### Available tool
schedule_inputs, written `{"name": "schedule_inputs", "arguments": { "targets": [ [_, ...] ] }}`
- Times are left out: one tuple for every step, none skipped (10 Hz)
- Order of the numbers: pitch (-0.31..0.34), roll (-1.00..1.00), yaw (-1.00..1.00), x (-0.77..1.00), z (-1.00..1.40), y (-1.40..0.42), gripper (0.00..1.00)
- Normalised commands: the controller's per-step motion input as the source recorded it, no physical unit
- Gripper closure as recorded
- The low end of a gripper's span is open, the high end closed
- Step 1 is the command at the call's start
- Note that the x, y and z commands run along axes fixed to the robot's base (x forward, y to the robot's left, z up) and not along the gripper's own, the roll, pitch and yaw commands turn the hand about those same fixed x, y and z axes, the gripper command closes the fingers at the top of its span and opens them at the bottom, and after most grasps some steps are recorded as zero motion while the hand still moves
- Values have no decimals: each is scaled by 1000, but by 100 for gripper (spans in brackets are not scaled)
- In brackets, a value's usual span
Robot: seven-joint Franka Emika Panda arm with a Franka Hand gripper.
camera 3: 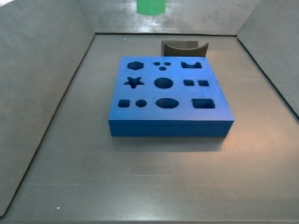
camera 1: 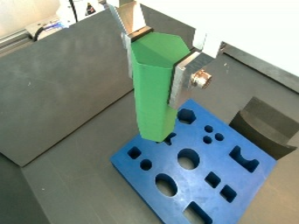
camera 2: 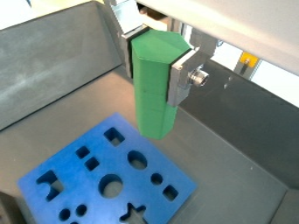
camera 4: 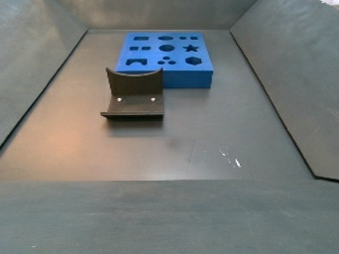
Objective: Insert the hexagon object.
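My gripper (camera 1: 153, 83) is shut on the hexagon object (camera 1: 153, 114), a long bright green prism. It hangs upright from the fingers (camera 1: 180, 80), well above the blue block (camera 1: 228, 199). Both wrist views show this, with the gripper (camera 2: 153, 80) clamping the peg (camera 2: 153, 109) near its upper end. The peg's lower end hangs over the block's (camera 2: 70, 179) edge. In a side view only the peg's tip (camera 3: 149, 6) shows at the top edge, high above the blue block (camera 3: 170, 122). The block's hexagonal hole (camera 3: 135, 65) is at one corner and shows again in the other side view (camera 4: 199, 60).
A dark grey curved block (camera 3: 184, 46) stands on the floor beside the blue block and shows too in a wrist view (camera 1: 267, 129) and a side view (camera 4: 133, 94). Grey walls (camera 3: 59, 96) enclose the floor on all sides.
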Motion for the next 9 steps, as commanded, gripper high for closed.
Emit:
{"name": "schedule_inputs", "arguments": {
  "targets": [
    [4, -13, -109, 143, -1000, 834, 100],
    [19, -66, -97, 229, -971, 814, 100],
    [56, -133, -17, 400, -846, 743, 100],
    [51, -156, -66, 289, -811, 729, 100],
    [54, -150, -40, 314, -817, 726, 100],
    [60, -166, -26, 323, -780, 777, 100],
    [11, -186, 0, 57, -700, 831, 100],
    [-64, 0, 0, -294, -871, 611, 100],
    [-101, 80, -303, -851, -869, 320, 100]
  ]
}}
